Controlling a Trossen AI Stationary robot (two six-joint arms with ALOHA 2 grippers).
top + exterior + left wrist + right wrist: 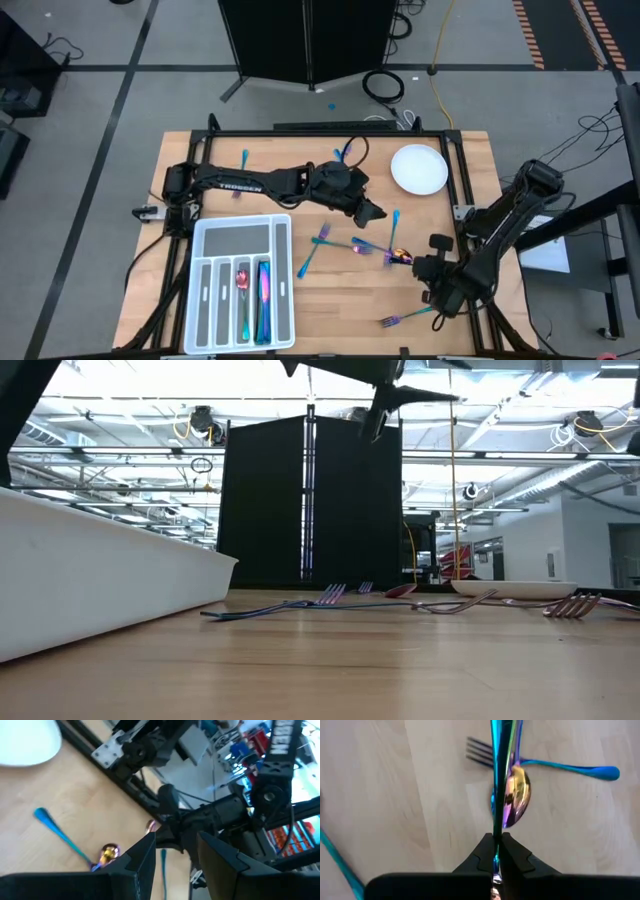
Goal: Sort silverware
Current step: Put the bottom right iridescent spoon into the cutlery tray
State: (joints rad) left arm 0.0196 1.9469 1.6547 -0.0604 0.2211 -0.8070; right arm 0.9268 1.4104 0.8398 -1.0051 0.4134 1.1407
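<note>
— Where's the right gripper now?
— Off to the side of the organiser tray, over the bare worktop near its edge. Its jaws are pinched tight on a slim piece of cutlery, teal and purple, seen edge-on; I cannot tell if it is a knife or a fork handle.

— And under it?
— A coppery-bowled spoon with a blue handle, and the tines of a fork just beside it, both lying flat on the wood.

— The left gripper?
— Hanging above the worktop between the tray and the round white plate, jaws partly apart with nothing between them.

— Anything sorted?
— A spoon and another long iridescent piece lie in neighbouring slots of the tray. The rest is loose: a fork just beside the tray, another fork near the front edge below the right gripper, one piece behind the tray past the left arm, one more nearer the plate.
</note>
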